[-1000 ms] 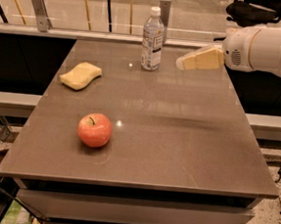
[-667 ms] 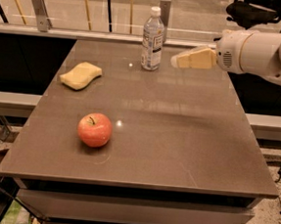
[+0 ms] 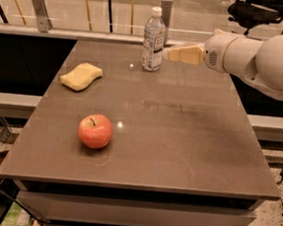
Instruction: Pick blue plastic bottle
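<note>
Brown table (image 3: 188,139), bottle (image 3: 153,41) upright at the far edge; gripper (image 3: 166,53) just right of its label, wide or narrow, can't tell. Apple (image 3: 95,131) front-left, sponge (image 3: 81,76) behind.

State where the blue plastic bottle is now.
The blue plastic bottle stands upright at the table's far edge, near the middle, with the gripper just beside it on the camera view's right.

Blue plastic bottle (image 3: 153,39): clear bluish plastic, white screw cap, white label with dark print. Standing upright on the table's (image 3: 179,138) far edge, just beside the tip of the gripper (image 3: 167,53), which is hovering level with its label; contact unclear.
</note>
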You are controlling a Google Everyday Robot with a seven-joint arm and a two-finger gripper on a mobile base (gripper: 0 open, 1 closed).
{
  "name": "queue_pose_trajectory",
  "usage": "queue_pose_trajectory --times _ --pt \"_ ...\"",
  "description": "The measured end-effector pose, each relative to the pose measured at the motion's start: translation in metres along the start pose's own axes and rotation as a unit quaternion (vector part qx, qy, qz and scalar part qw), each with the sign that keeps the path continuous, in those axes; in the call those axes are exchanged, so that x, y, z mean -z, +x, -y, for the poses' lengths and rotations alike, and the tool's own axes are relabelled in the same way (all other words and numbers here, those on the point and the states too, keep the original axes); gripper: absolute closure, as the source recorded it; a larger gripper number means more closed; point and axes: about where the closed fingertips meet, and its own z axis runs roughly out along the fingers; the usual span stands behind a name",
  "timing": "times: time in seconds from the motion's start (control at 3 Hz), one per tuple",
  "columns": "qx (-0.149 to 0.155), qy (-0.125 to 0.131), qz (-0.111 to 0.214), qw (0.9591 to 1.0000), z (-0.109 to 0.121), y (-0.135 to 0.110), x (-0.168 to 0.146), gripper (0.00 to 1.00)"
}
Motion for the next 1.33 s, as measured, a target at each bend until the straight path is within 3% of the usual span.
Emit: queue_pose_trajectory --times 0.67,1.33 --pt "-0.022 -0.006 0.027 0.9994 0.007 -0.003 -0.053 0.0" --pt "-0.026 -0.044 0.028 0.9983 0.006 -0.005 -0.107 0.0"
